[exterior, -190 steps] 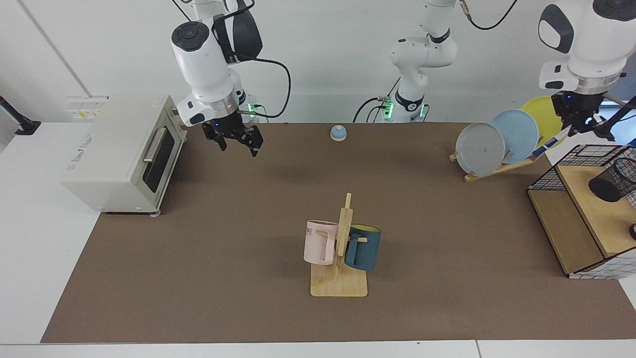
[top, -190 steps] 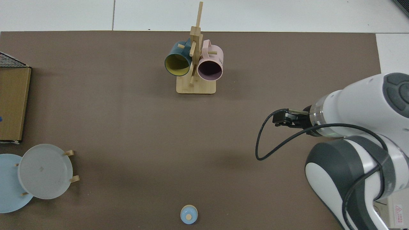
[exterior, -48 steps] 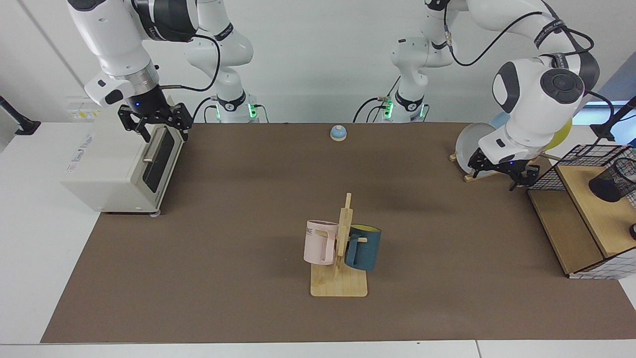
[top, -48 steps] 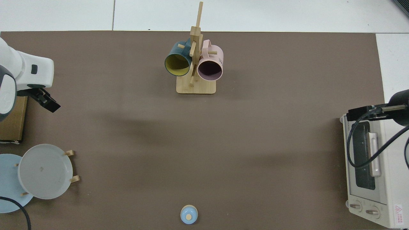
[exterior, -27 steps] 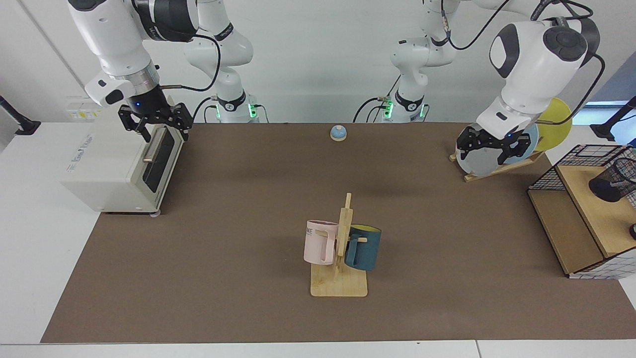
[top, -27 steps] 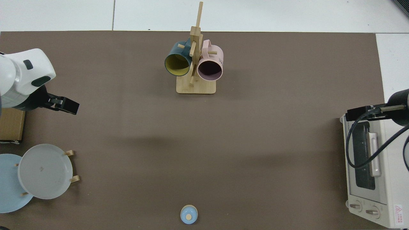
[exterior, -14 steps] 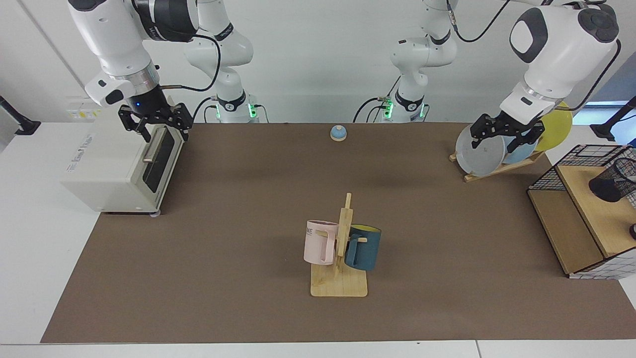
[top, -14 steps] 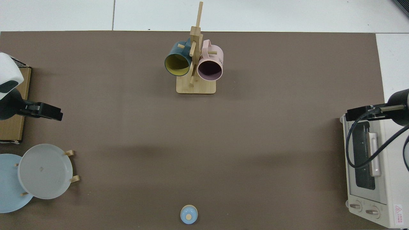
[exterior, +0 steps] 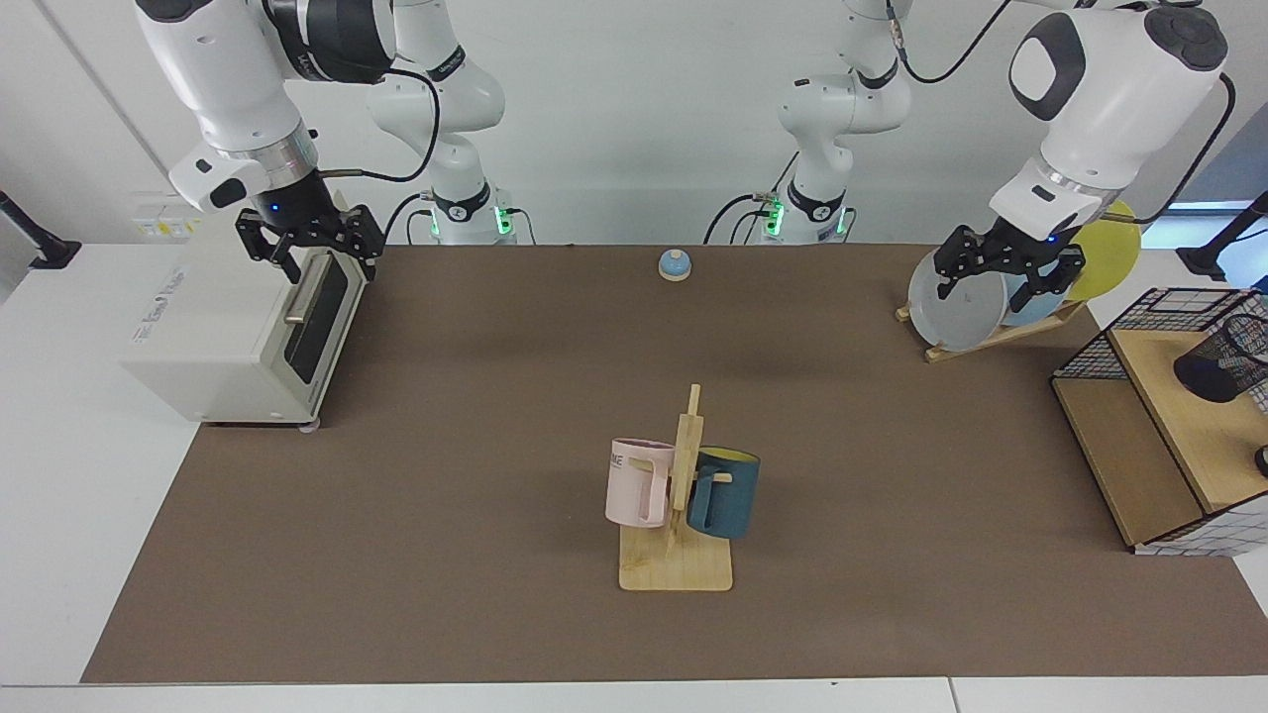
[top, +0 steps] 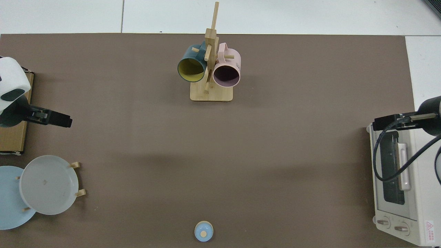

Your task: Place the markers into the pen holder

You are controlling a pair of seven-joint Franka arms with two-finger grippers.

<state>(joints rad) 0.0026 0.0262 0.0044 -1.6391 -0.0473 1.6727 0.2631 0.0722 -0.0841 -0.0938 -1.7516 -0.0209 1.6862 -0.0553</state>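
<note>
Readable writing is scarce: the pale pink ceramic mug (exterior: 640, 481) hanging on the upright wooden mug tree (exterior: 682, 495) shows the letters "ME", the cream-white toaster oven (exterior: 233, 322) carries a side label too small to read, and a red-and-white warning sticker sits by its knobs in the top view, also illegible. The left gripper (exterior: 1008, 269) hangs empty with its black fingers spread, in front of the grey round plate (exterior: 956, 297) standing in the wooden plate rack beside a pale blue plate and a yellow plate. The small black wire-mesh cylindrical pen holder (exterior: 1228, 360) stands upright on the wooden shelf (exterior: 1187, 426) inside the large black wire grid basket (exterior: 1149, 327), lower than this gripper and well apart from it, toward the table's end. No marker can be made out in either view. The right gripper (exterior: 309, 241), fingers spread and empty, waits just above the toaster oven's top front edge, far across the table from the pen holder.
</note>
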